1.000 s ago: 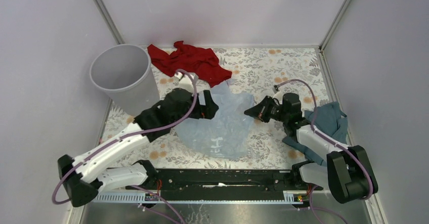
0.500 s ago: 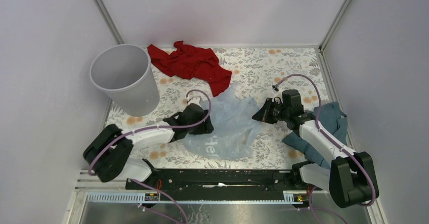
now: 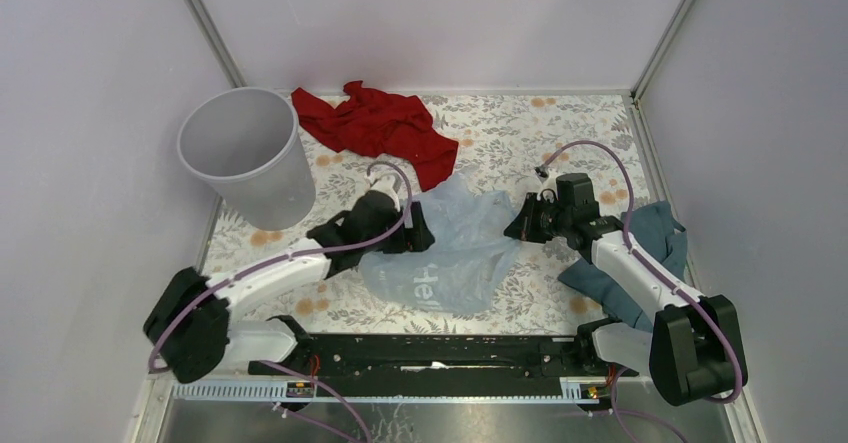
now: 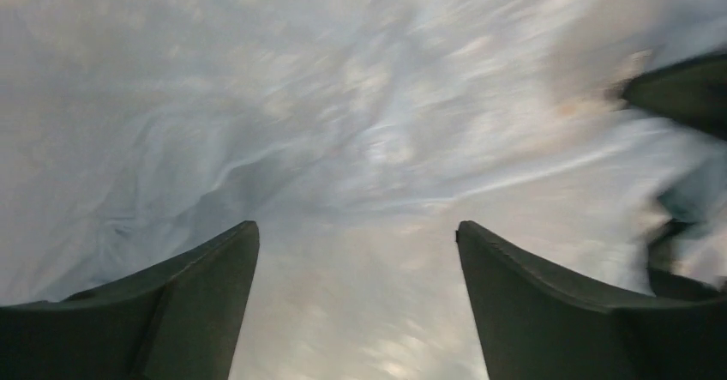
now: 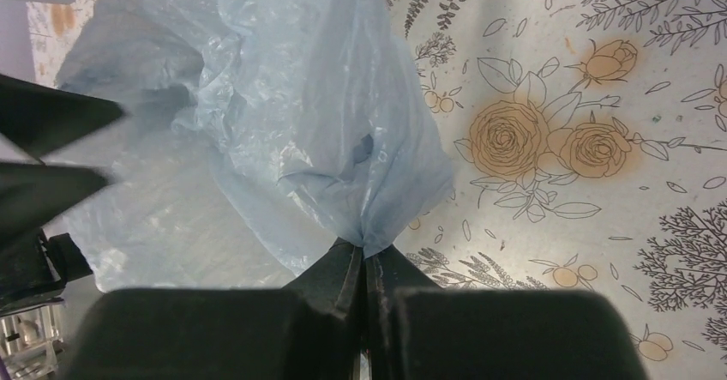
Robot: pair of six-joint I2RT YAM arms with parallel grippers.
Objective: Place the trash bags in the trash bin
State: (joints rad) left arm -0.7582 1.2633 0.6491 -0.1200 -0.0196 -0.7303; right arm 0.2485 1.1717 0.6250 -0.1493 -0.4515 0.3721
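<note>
The pale blue translucent trash bag [image 3: 455,248] lies spread on the flowered mat between my two arms. It fills the left wrist view [image 4: 360,123] and shows in the right wrist view [image 5: 283,114]. My right gripper [image 3: 517,226] is shut on the bag's right edge, the film bunched between its fingers [image 5: 367,256]. My left gripper [image 3: 418,235] is open, its fingers [image 4: 214,286] wide apart and hovering over the bag's left part. The light grey trash bin [image 3: 243,153] stands upright at the far left, apart from both grippers.
A red cloth [image 3: 380,123] lies at the back, right of the bin and touching the bag's far edge. A dark teal cloth [image 3: 650,248] lies under the right arm near the right wall. Walls close the mat on three sides.
My left arm dropped low and came back over the bag's left part, fingers open. My right gripper shifted slightly right, holding the bag's edge. The bag has shifted slightly right.
</note>
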